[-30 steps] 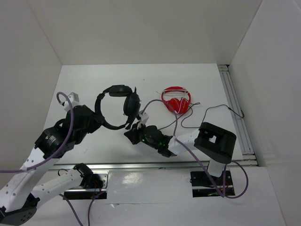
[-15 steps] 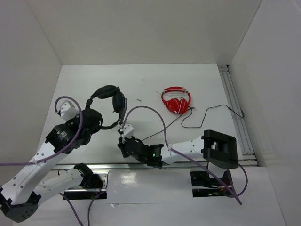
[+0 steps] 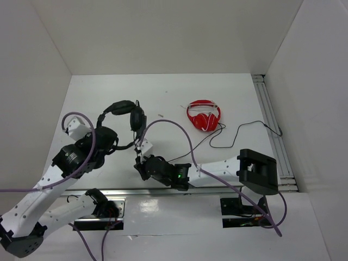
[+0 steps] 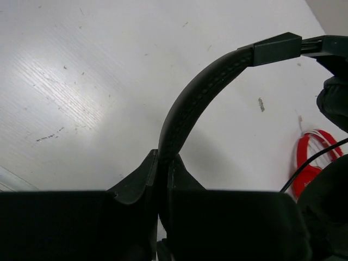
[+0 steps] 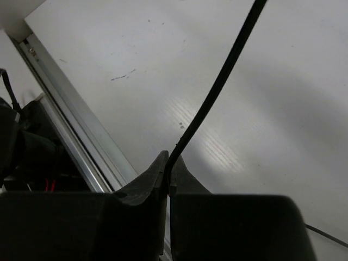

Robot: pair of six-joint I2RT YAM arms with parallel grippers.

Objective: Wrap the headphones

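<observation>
The black headphones (image 3: 122,111) are held up at the left, the earcups (image 3: 137,117) hanging toward the middle. My left gripper (image 3: 113,140) is shut on the padded headband (image 4: 201,92); in the left wrist view the gripper (image 4: 163,163) pinches the band between both fingers. My right gripper (image 3: 139,163) sits just below the earcups and is shut on the thin black cable (image 5: 217,87), which rises from between the fingers of the right gripper (image 5: 168,174). The rest of the cable (image 3: 239,126) trails right across the table toward the rail.
The red headphones (image 3: 204,116) lie at the table's middle back and also show in the left wrist view (image 4: 310,163). An aluminium rail (image 3: 272,125) runs along the right side, and another (image 5: 70,125) along the near edge. White walls enclose the table.
My left gripper has carried the headphones left and toward me. My right gripper has swung left with the cable, drawing it across the table. Both have slowed in the last half second.
</observation>
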